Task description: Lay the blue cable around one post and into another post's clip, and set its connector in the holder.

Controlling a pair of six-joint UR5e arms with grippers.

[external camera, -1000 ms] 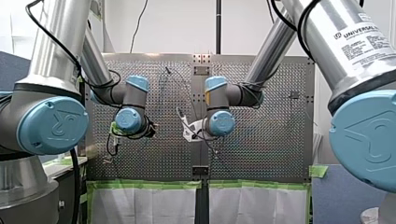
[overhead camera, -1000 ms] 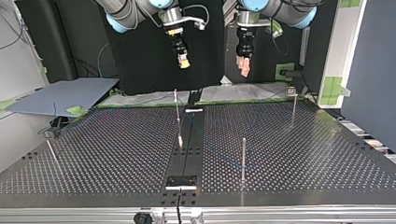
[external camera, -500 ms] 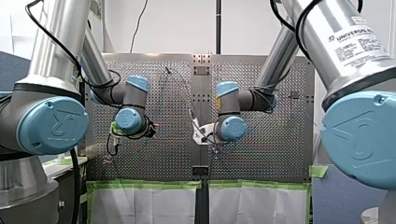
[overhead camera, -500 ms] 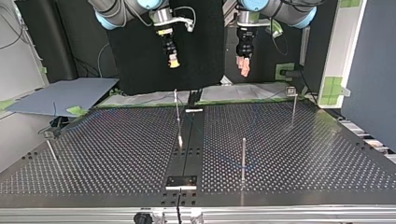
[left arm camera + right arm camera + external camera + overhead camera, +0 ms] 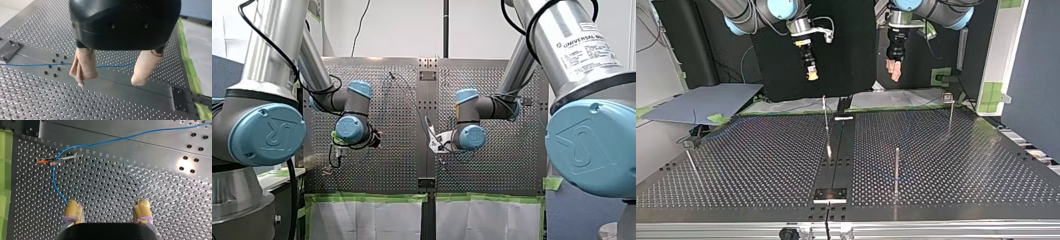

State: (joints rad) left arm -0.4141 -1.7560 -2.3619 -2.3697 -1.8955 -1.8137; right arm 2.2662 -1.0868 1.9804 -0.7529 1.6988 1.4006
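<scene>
Hovering clear of the table point(image 5: 961, 150), my left gripper point(image 5: 110, 81) has its beige pads point(image 5: 83, 67) spread wide with nothing between them. The blue cable point(image 5: 30, 65) lies flat on the table beneath it, passing behind both fingers and touching neither.

My right gripper point(image 5: 108, 210) also hangs above the table, its yellowish pads point(image 5: 73, 211) parted and empty. The cable comes out from just beside one of its fingers and curves ahead to a small metal piece point(image 5: 56, 160) with an orange end. From there it runs off across the plain strip point(image 5: 125, 130) ahead of the gripper. Whether that piece is the connector or a post's clip I cannot tell.

I judge the step in hand to be the reach for the cable, with my right gripper the better placed. To do it well, it should come straight down with its fingers astride the free run, crosswise to it. It should close on the cable short of the metal piece and leave enough slack that nothing drags.

Counted: two arms, two grippers, one blue cable. The top view shows four upright posts. The middle post point(image 5: 825, 117) is below my right gripper and the near post point(image 5: 896, 167) below my left gripper. The headed post point(image 5: 950, 112) stands out past my left gripper's side. A thin rod point(image 5: 690, 160) stands well beyond my right gripper.
</scene>
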